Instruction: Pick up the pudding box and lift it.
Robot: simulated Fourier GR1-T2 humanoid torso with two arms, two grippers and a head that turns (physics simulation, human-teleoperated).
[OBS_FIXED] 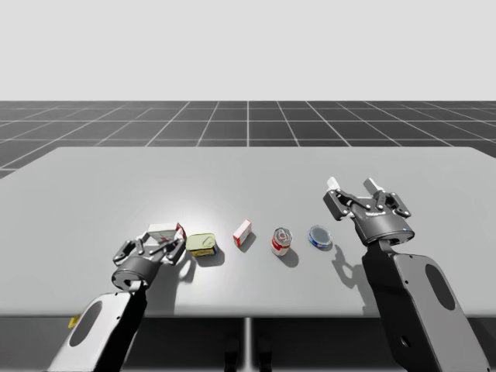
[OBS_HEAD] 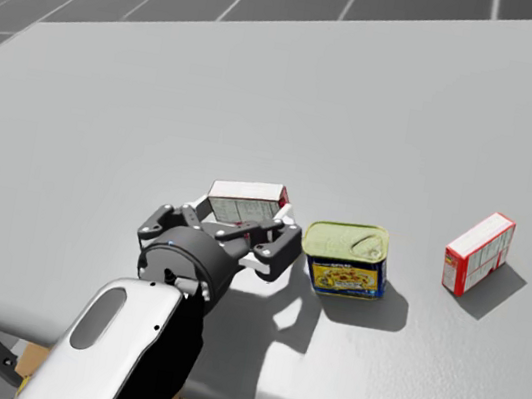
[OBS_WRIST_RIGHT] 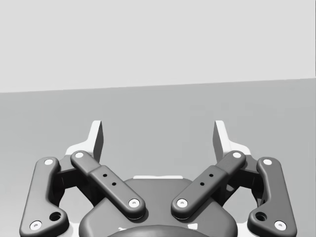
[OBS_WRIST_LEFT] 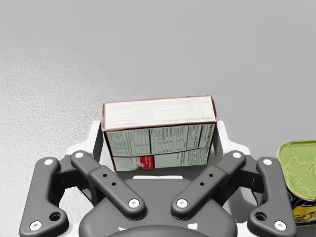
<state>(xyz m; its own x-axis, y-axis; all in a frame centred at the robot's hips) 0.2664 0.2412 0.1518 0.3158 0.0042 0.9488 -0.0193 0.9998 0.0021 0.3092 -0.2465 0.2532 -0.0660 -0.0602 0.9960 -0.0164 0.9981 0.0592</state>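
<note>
straddling pudding box [OBS_WRIST_LEFT: 158,114], left end effector [OBS_WRIST_LEFT: 159,127] spread; box's long axis spans fingers [OBS_WRIST_LEFT: 97,140].

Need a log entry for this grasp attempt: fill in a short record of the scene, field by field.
target: pudding box, resting on the table, not lifted
left claw: open, pudding box between its fingers
right claw: open, above the table, holding nothing
nearest: green-lidded tin, beside the pudding box, apart
others: small red-and-white box, red can, flat blue can
</note>
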